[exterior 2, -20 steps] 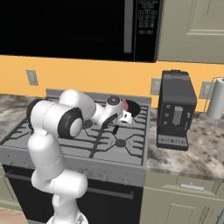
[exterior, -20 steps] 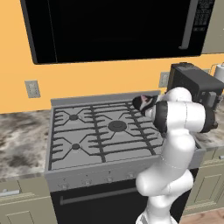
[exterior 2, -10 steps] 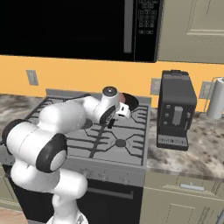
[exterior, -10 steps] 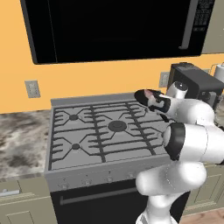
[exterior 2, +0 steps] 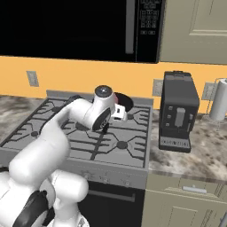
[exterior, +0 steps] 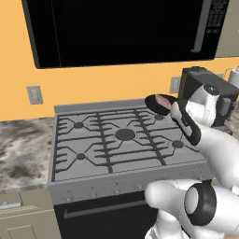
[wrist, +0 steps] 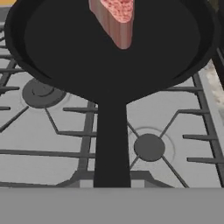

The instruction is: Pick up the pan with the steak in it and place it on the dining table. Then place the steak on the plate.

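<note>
Left base view, stove: a grey gas stove (exterior: 126, 140) with black grates spans the middle of the frame, under a black microwave (exterior: 121, 30) along the top.
Pan: the black round shallow frying pan (exterior: 161, 102) sits at centre right of the frame, lifted above the rear right burner; half a second ago it was lower and closer to the grates.
Steak: the pinkish-red slab of raw meat (exterior: 163, 101) lies inside the pan.
Gripper: the white two-finger gripper (exterior: 179, 112), just right of the pan, is clamped narrow on the handle.
Right base view, arm: the wrist (exterior 2: 104, 113) is at mid-frame over the stove, the pan's rim (exterior 2: 122, 101) behind it; a black coffee machine (exterior 2: 177, 113) stands to the right.
Hand view: the pan's handle (wrist: 111, 148) runs up from bottom centre to the pan, burners visible beneath it.
Meaning: the lift looks under way; my judgement is that carrying it to the dining table comes next.
</note>
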Controlling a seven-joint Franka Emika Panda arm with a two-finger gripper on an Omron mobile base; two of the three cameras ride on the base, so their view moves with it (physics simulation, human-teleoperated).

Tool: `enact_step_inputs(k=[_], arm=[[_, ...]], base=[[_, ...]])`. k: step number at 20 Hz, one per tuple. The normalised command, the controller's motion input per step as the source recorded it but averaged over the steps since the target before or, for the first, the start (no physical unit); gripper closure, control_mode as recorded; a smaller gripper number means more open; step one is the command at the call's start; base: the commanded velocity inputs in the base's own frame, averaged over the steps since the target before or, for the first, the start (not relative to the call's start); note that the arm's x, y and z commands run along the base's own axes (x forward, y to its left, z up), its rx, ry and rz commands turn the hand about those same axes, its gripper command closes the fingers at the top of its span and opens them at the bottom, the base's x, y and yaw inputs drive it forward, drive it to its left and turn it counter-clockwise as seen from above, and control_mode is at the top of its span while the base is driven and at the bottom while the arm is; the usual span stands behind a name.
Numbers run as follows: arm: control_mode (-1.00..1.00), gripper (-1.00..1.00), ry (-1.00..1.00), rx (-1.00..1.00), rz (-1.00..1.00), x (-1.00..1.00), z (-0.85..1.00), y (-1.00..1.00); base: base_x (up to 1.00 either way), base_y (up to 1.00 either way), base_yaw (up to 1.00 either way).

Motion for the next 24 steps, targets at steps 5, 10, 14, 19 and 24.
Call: enact_step_inputs(k=[5,10,14,19,24], arm=[[-1.0,1.0,0.0,0.0,0.13,-0.84,0.36,0.21],[-1.0,1.0,0.0,0.0,0.14,-0.83,0.32,0.25],[-1.0,1.0,0.0,0.0,0.14,-0.83,0.31,0.26],[-1.0,1.0,0.0,0.0,0.16,-0.82,0.3,0.25],[-1.0,1.0,0.0,0.0,0.16,-0.83,0.26,0.25]], base=[[0.0,0.0,0.0],[0.0,0.0,0.0],[0.0,0.0,0.0],[0.0,0.0,0.0],[0.0,0.0,0.0]])
